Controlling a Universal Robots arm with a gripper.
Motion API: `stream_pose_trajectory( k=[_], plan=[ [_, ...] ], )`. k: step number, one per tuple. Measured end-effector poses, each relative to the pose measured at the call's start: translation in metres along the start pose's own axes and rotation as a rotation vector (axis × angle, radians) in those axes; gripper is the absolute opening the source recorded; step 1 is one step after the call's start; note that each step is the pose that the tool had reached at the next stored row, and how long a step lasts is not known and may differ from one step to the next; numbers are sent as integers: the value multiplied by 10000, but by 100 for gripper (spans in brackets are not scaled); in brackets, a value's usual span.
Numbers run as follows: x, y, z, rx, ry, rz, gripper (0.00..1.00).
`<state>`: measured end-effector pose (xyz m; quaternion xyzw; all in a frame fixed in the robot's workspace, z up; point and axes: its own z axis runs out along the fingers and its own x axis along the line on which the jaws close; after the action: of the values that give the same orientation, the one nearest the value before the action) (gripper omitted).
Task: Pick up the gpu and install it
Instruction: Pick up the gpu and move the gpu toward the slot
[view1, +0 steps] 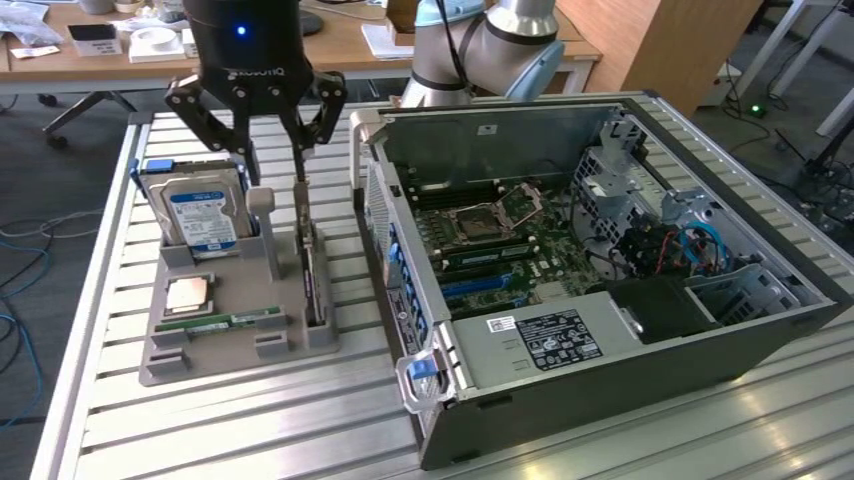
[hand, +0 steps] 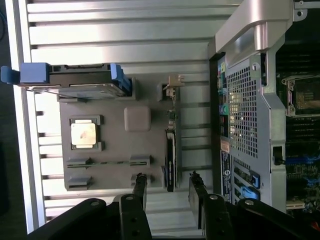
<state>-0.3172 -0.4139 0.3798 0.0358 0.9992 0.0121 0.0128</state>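
The gpu stands on edge in a slot of the grey holder on the slatted table, its thin silver bracket rising at the far end. In the wrist view the gpu shows edge-on as a narrow dark strip. My gripper hangs open above the far end of the card, one finger on each side of its line, not touching it. In the wrist view the gripper straddles the card's end with its black fingers apart and nothing held.
The holder also carries a silver hard drive in blue rails, a CPU and a green memory stick. An open computer case lies at the exterior view's right, motherboard exposed. Part of my arm and desks are behind.
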Motion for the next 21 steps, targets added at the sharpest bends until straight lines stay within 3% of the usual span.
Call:
stream_pose_trajectory(
  k=[11, 21],
  plan=[
    [3, -3, 113, 1, 0, 0, 47],
    [-18, -2, 138, 0, -1, 0, 47]
  ],
)
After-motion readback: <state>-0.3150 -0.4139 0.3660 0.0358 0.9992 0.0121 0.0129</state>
